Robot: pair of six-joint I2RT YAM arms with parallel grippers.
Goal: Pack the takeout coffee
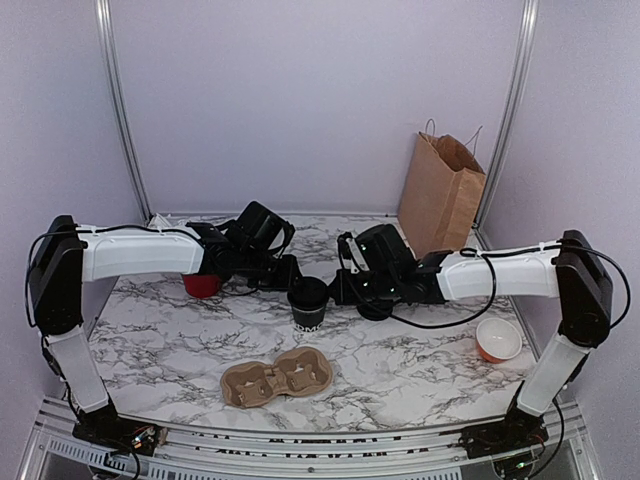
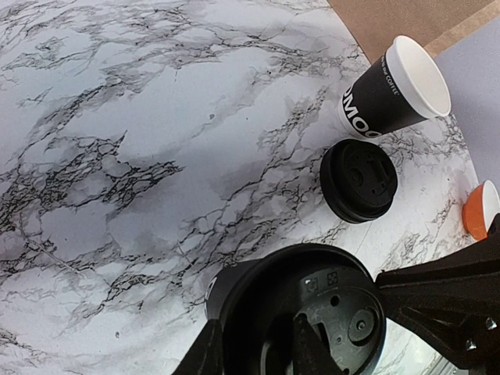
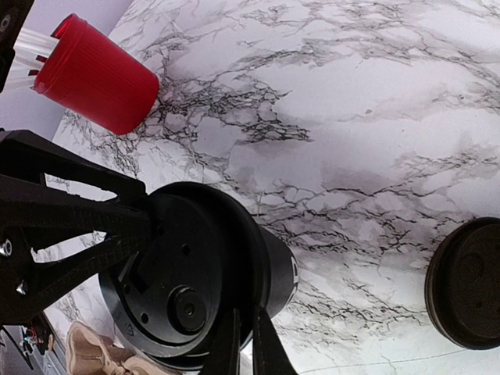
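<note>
**Lid on, cup not packed yet**

Takeout coffee (image 1: 308,305) stands upright mid-desk (image 1: 420,370), with its black lid (image 3: 183,277) seated on top as far as I can see. Left pincer (image 2: 258,353) has its fingers at the lid. Right pincer (image 3: 246,348) has its fingers pressed together, tips at the lid's rim; looks like pressing down, not gripping.

Cardboard carrier (image 1: 277,378) lies near, in front of the cup, nothing in its wells. Paper bag (image 1: 440,195) stands back right, well apart. A second black cup (image 2: 394,90) is open, with a loose lid (image 2: 359,180) just beside it. Red cup (image 3: 98,82) sits by the left arm, orange bowl (image 1: 498,340) far right.

My read: capping is about done. Left to do: confirm the lid seat, then move the cup into carrier or bag. Packing itself not started.
</note>
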